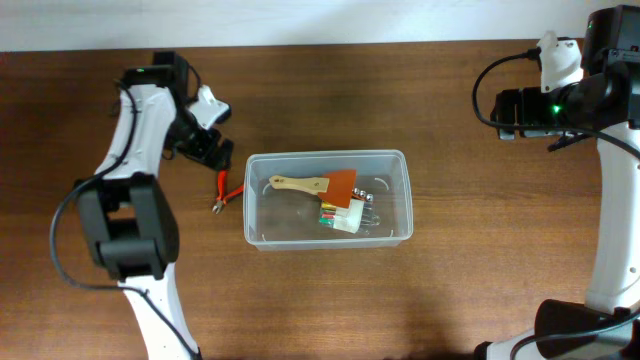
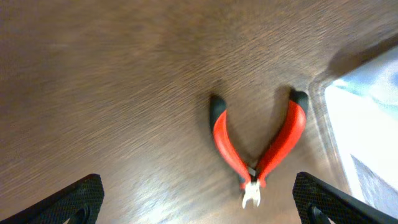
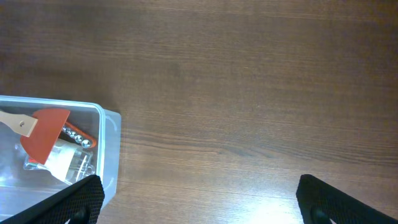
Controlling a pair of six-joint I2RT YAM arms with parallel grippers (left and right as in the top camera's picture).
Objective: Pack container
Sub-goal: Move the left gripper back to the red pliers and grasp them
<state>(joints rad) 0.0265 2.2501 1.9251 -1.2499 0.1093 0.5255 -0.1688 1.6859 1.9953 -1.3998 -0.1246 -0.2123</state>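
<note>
Sadly, the coloured label (image 1: 327,213) inside the container (image 1: 330,155) is unreadably small.

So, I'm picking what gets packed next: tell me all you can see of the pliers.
The pliers are small, with red grips tipped black, spread in a V, and a short pale metal nose. They lie flat on the wooden table, outside the container, with one grip tip close by its rim. The open left gripper is above them, touching nothing.

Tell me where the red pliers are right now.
Overhead, the red pliers lie on the table just left of the container, next to the left gripper, jaws open.
</note>
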